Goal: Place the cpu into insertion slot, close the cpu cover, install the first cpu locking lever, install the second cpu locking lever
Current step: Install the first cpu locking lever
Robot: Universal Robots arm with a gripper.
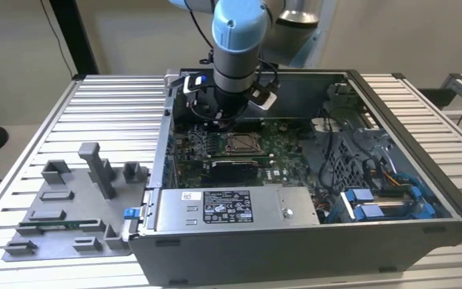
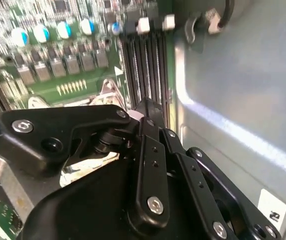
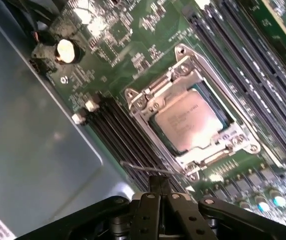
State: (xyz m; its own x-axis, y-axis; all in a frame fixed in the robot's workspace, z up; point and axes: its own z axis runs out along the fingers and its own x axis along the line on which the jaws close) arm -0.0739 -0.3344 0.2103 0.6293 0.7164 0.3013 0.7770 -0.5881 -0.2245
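Note:
The cpu (image 3: 185, 122) lies silvery face up in the insertion slot (image 3: 181, 52) on the green board. The cpu cover (image 3: 210, 146) lies flat around it as a silvery frame. A thin metal locking lever (image 3: 137, 166) sticks out past the socket's corner, over the black memory slots. My gripper (image 3: 155, 184) is shut, its black fingers pressed together, with the tip right at that lever; whether they touch I cannot tell. In the exterior view the gripper (image 1: 219, 123) hangs inside the case just behind the socket (image 1: 240, 142). The second wrist view has the fingertips (image 2: 145, 107) beside the memory slots.
The open computer case (image 1: 311, 241) has a grey wall close behind the gripper. A labelled power supply (image 1: 231, 208) and blue drive latches (image 1: 375, 208) fill its front. A grey fixture plate (image 1: 70, 208) with upright holders lies at the exterior view's left.

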